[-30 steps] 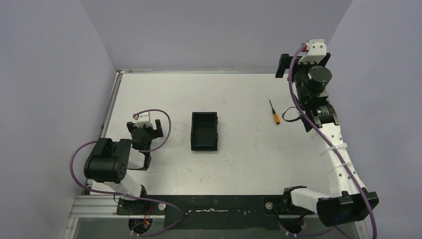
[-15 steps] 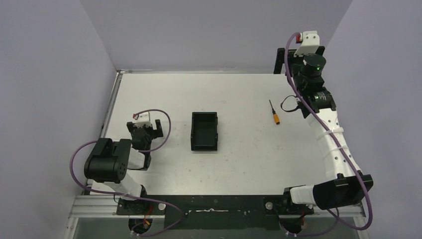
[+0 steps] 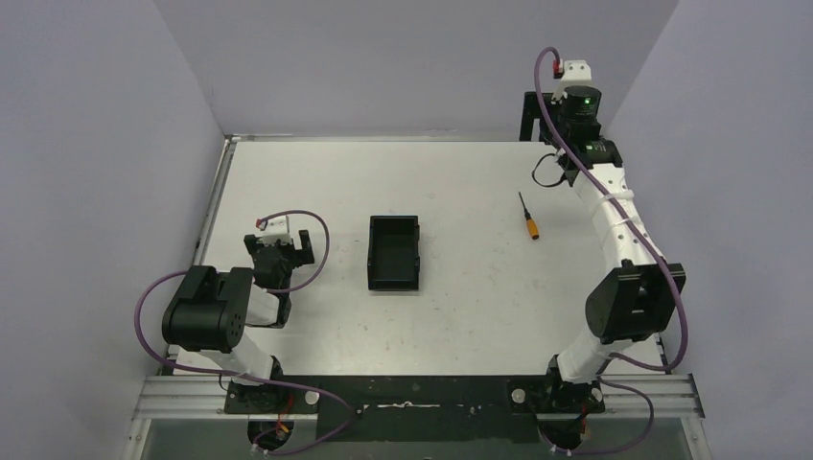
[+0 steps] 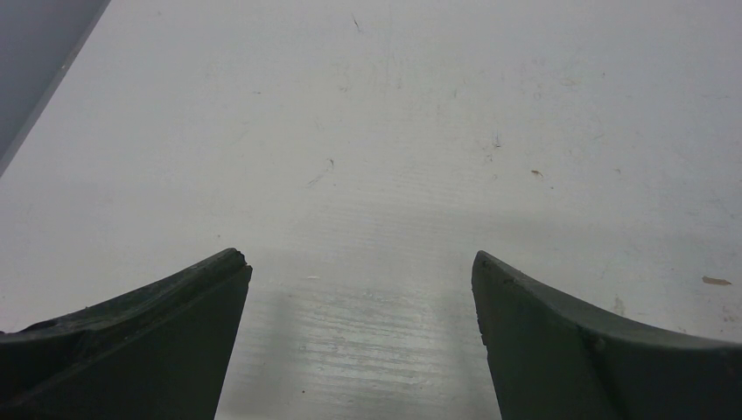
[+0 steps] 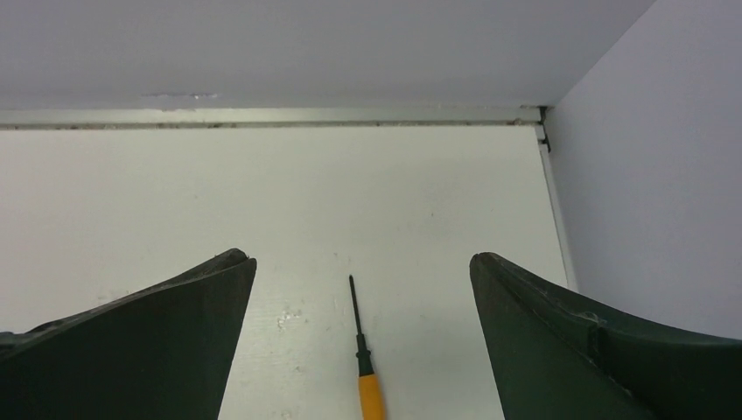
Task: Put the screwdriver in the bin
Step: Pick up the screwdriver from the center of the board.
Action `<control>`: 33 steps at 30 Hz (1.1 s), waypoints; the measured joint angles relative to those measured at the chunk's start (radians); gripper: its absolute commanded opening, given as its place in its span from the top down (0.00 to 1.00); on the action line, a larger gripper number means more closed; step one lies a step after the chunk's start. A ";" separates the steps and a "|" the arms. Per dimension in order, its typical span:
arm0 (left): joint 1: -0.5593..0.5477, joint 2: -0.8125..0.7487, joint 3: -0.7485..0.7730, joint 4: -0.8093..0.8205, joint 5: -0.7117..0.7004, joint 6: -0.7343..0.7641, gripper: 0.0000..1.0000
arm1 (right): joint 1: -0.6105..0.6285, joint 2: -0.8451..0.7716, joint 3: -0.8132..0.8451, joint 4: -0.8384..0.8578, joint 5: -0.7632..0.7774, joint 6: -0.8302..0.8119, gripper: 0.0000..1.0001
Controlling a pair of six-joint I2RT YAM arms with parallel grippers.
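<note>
The screwdriver (image 3: 528, 216), orange handle and thin black shaft, lies flat on the white table at the right, tip pointing to the back. In the right wrist view the screwdriver (image 5: 361, 359) lies below and between my open fingers, not touched. My right gripper (image 3: 530, 117) (image 5: 360, 257) is open and empty, held high near the back wall, behind the screwdriver. The black bin (image 3: 371, 251) stands empty in the middle of the table. My left gripper (image 3: 280, 251) (image 4: 358, 255) is open and empty, low over bare table, left of the bin.
Grey walls close the table on the left, back and right. A raised rail (image 5: 262, 115) runs along the back edge. The right arm's elbow (image 3: 628, 302) stands up over the table's right front.
The right arm has swung its gripper left and down, a little further back, and its elbow has risen off the front edge. The left arm, screwdriver and bin have not moved.
</note>
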 measured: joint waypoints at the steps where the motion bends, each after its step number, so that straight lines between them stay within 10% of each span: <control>1: 0.000 0.000 0.000 0.000 0.000 0.000 0.03 | -0.007 0.023 0.000 -0.008 -0.007 0.005 0.00; 26: 0.000 0.000 0.000 0.000 0.000 0.000 0.03 | -0.052 0.344 -0.218 -0.059 -0.092 0.072 0.01; 33: 0.000 0.000 0.000 0.000 0.000 0.000 0.03 | -0.053 0.365 -0.280 -0.052 -0.078 0.074 0.19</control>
